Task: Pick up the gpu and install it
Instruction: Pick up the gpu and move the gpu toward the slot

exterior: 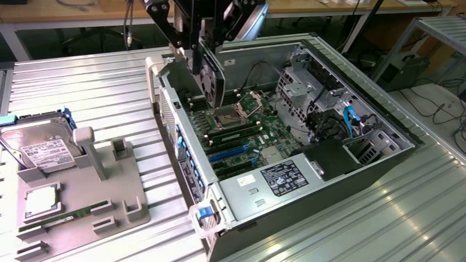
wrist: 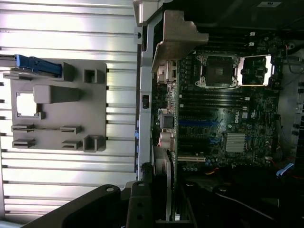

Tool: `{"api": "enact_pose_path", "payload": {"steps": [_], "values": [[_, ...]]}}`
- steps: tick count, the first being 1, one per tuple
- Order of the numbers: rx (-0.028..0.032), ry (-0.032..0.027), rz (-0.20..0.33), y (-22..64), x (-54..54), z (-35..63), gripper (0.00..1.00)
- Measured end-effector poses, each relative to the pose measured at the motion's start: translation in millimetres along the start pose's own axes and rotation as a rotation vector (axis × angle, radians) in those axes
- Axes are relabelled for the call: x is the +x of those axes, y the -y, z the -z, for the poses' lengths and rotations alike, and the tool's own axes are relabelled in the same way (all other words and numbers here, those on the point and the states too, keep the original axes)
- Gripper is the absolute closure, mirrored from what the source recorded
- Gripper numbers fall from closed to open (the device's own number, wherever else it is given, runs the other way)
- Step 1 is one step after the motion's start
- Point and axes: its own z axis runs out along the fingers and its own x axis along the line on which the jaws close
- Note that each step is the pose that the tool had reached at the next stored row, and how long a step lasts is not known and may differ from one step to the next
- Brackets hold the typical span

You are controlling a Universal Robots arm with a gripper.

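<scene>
My gripper [exterior: 198, 52] hangs over the far end of the open computer case [exterior: 378, 117] and is shut on the gpu [exterior: 213, 82]. The card hangs upright and edge-on, its black round fan facing the exterior view's left, above the motherboard [exterior: 251, 134] and clear of it. In the wrist view the gpu [wrist: 167, 166] is a thin slab running away from my fingers [wrist: 140, 204]. Its silver end bracket [wrist: 178, 38] sits over the case's rear wall. The blue expansion slots [exterior: 229, 153] lie below, nearer the case's front.
A grey fixture tray [exterior: 120, 204] on the exterior view's left holds a silver hard drive [exterior: 40, 144], a CPU [exterior: 42, 202] and a RAM stick [exterior: 65, 216]. Inside the case are an open CPU socket [exterior: 226, 115], drive cages [exterior: 306, 82] and a power supply [exterior: 287, 177].
</scene>
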Motion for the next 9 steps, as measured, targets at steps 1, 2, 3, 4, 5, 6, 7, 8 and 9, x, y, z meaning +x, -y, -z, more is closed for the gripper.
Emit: {"api": "enact_pose_path", "payload": {"steps": [1,2,3,4,5,6,7,8,9], "values": [[0.0000,0.0001,0.000,0.0,-0.9,0.0,0.73],[-0.0001,0.0001,0.000,0.1,-2.3,-0.1,0.73],[0.0000,0.0001,0.000,0.1,-3.2,-0.1,0.73],[0.0000,0.0001,0.000,0.2,-3.9,-0.1,0.73],[-0.0001,0.0001,0.000,0.2,-4.8,-0.2,0.73],[0.0000,0.0001,0.000,0.2,-5.6,-0.1,0.73],[-0.0001,0.0001,0.000,0.3,-6.4,-0.2,0.73],[0.0000,0.0001,0.000,0.3,-7.3,-0.2,0.73],[-0.0001,0.0001,0.000,0.3,-8.1,-0.2,0.73]]}}
